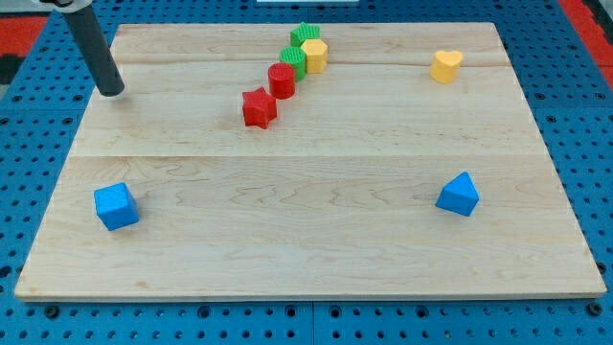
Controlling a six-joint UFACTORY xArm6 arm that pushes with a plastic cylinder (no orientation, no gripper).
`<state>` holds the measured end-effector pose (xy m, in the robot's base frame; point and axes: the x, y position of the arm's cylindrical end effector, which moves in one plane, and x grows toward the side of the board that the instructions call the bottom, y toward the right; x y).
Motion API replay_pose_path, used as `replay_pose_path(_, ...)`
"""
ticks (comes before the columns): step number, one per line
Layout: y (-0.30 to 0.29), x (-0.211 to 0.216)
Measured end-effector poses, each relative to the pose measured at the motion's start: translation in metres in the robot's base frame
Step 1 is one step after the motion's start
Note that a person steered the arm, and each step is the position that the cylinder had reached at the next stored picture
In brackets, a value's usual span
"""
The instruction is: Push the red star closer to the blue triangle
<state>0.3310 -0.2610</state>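
Item 1. Pale wooden board surface [306,249], lying on a blue perforated bench.

Item 2. Straight dark rod; my tip [113,92] rests near the surface's upper-left corner. No fingers are fitted, so nothing opens or closes and nothing is held. My tip touches no block.

Item 3. Small red star-shaped block [259,107], the task's thing. It sits in the upper middle of the surface, at the lower-left end of a slanting row of blocks. It lies to the view's right of my tip and slightly lower, well apart from it.

Item 4. Small blue triangular block [459,195], the goal. Lower right of the surface, well apart from the star, down and to the view's right of it.

Item 5. Row neighbours: red cylindrical block [282,80] just beside the star at its upper right, whether touching cannot be told; then green block [296,61], yellow hexagonal block [315,56], and a second green block [304,35] at the top, shapes of the greens unclear.

Item 6. Yellow heart-shaped block [445,65], upper right. Blue cube block [116,206], lower left.

Governing relation, as a judgement: tip, star and triangle lie roughly in order from upper left to lower right, so my tip already stands on the star's far side from the goal. A push should meet the star's upper-left face, passing clear of the red cylinder.
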Motion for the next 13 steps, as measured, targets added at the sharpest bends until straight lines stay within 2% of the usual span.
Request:
replay_pose_path(3, 0.029, 0.012)
replay_pose_path(6, 0.159, 0.017)
replay_pose_path(10, 0.302, 0.067)
replay_pose_path(11, 0.323, 0.081)
replay_pose_path(13, 0.387, 0.084)
